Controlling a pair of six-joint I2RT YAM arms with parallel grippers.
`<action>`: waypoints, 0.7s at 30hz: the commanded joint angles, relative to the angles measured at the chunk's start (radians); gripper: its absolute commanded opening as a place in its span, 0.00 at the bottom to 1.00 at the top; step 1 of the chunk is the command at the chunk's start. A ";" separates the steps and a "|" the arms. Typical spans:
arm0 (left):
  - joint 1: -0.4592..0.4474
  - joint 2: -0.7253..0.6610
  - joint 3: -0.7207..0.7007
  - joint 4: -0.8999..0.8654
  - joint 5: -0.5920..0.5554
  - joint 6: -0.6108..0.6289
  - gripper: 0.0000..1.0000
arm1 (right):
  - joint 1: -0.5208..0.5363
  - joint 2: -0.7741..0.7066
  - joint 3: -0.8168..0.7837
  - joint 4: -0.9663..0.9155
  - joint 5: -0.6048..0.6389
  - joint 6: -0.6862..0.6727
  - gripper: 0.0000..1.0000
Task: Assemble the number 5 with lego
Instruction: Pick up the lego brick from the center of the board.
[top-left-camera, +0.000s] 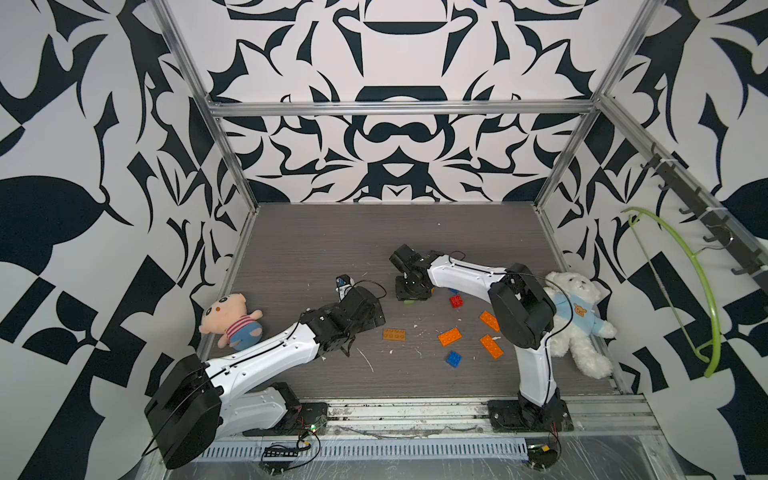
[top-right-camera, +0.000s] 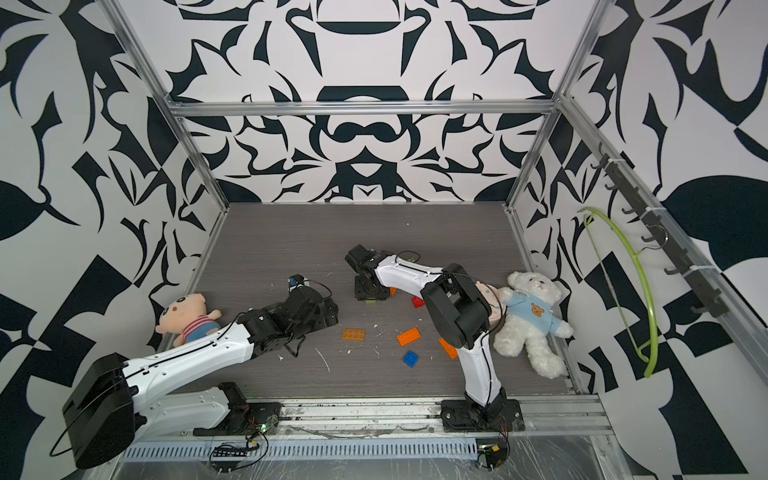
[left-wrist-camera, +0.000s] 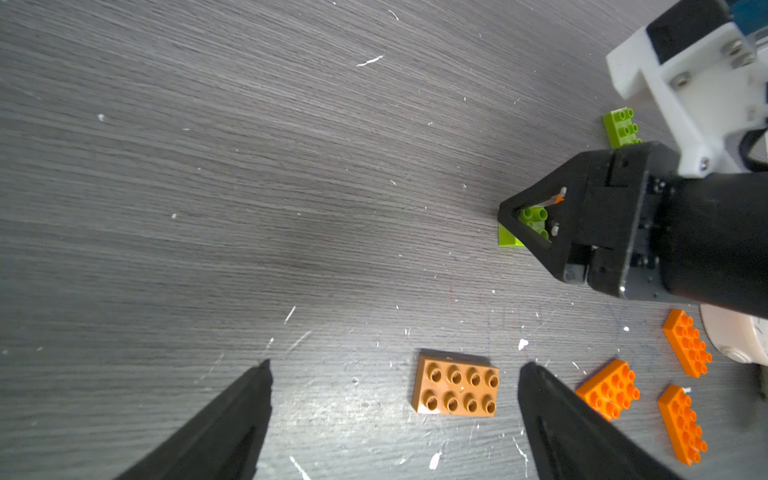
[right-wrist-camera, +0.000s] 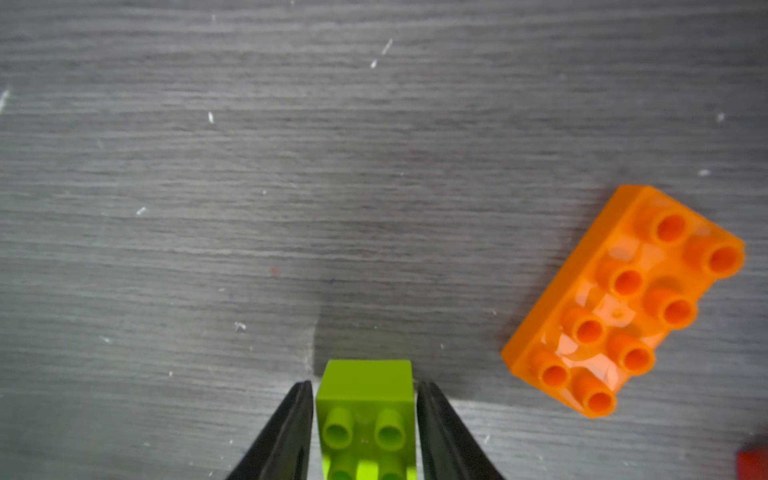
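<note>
My right gripper (right-wrist-camera: 365, 384) is shut on a lime green lego brick (right-wrist-camera: 365, 415) that rests on the table near its middle; in a top view only the brick's edge (top-left-camera: 409, 302) shows under the gripper. My left gripper (left-wrist-camera: 397, 368) hangs open just above the table, a dull orange eight-stud brick (left-wrist-camera: 456, 384) lying between its fingers, closer to one of them. Three bright orange bricks (top-left-camera: 450, 336), (top-left-camera: 489, 321), (top-left-camera: 491, 346), a blue one (top-left-camera: 454, 358) and a red one (top-left-camera: 456, 301) lie loose to the right. Another orange brick (right-wrist-camera: 623, 299) lies beside the right gripper, and a second lime green brick (left-wrist-camera: 621, 126) behind it.
A plush pig doll (top-left-camera: 230, 322) lies at the table's left edge by the left arm. A white teddy bear (top-left-camera: 579, 322) lies at the right edge behind the right arm. A green hanger (top-left-camera: 706, 291) hangs on the right wall. Patterned walls enclose three sides.
</note>
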 joint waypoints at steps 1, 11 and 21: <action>0.004 0.008 0.027 -0.009 0.008 0.012 0.99 | -0.010 -0.048 -0.008 0.004 -0.007 0.018 0.45; 0.004 0.020 0.034 -0.010 0.007 0.015 0.99 | -0.010 -0.038 -0.006 -0.013 -0.020 0.007 0.43; 0.003 0.023 0.040 -0.018 0.007 0.012 0.99 | -0.006 -0.084 -0.027 -0.038 -0.006 0.003 0.31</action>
